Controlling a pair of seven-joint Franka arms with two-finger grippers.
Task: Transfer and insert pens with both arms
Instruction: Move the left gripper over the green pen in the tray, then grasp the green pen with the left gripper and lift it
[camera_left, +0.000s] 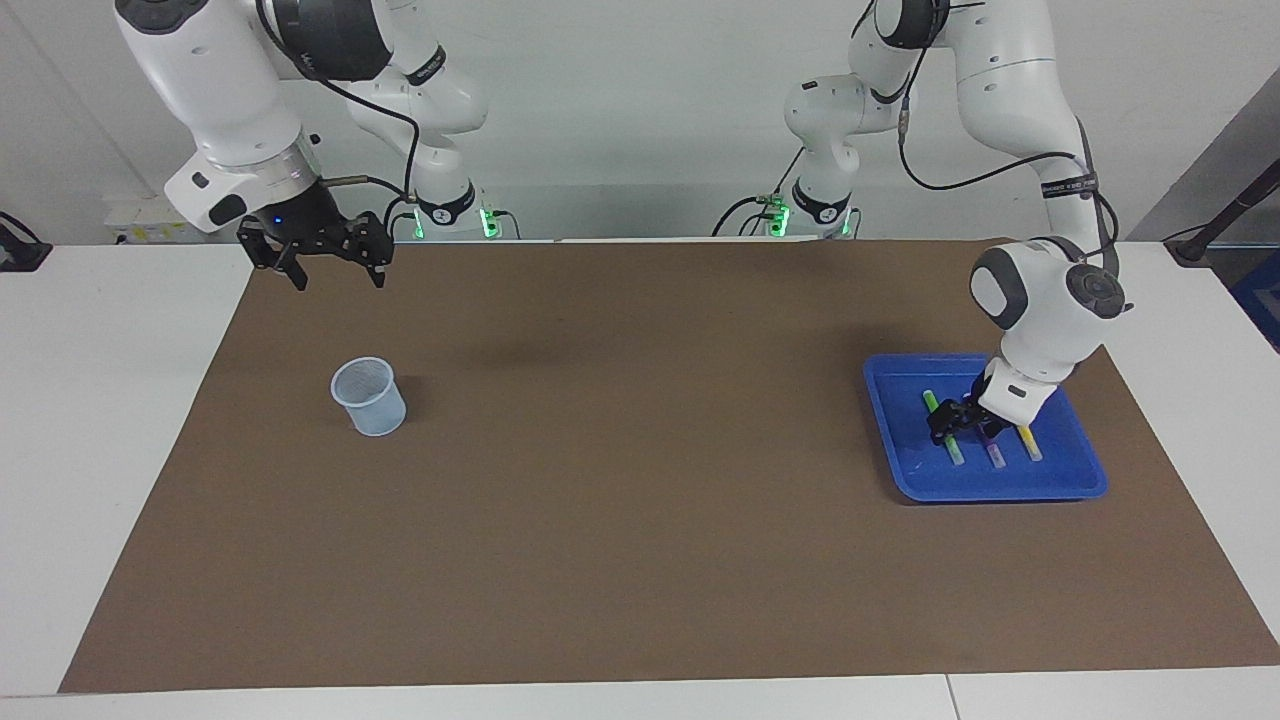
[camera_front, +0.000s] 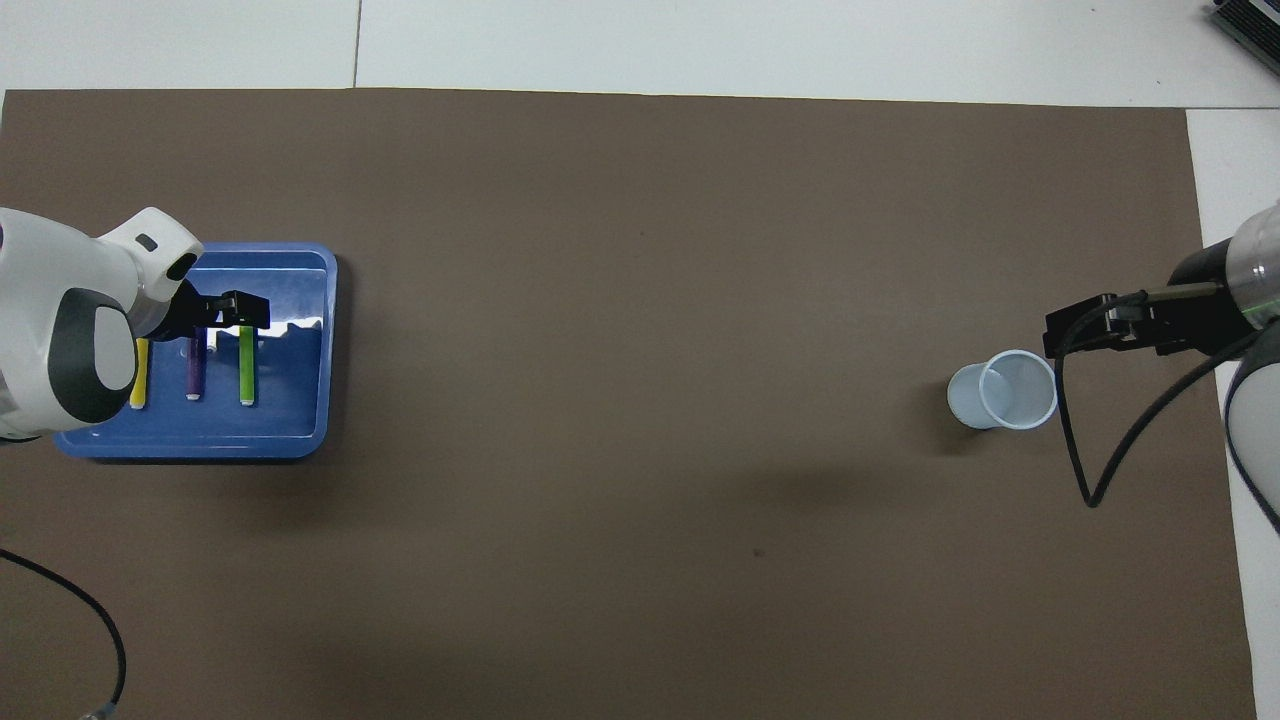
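Three pens lie side by side in a blue tray (camera_left: 1000, 490) (camera_front: 190, 442) at the left arm's end of the table: green (camera_left: 955, 452) (camera_front: 246, 378), purple (camera_left: 994, 456) (camera_front: 194, 378) and yellow (camera_left: 1029, 445) (camera_front: 139, 380). My left gripper (camera_left: 958, 428) (camera_front: 228, 312) is down inside the tray, open, at the middle of the green and purple pens. It covers their middles, and I cannot tell whether it touches either. My right gripper (camera_left: 340, 280) (camera_front: 1055, 335) waits open and empty in the air, at the right arm's end.
A pale translucent cup (camera_left: 368, 397) (camera_front: 1003, 390) stands upright on the brown mat (camera_left: 640, 480) toward the right arm's end. A black cable (camera_front: 1075, 440) loops down from the right wrist beside the cup.
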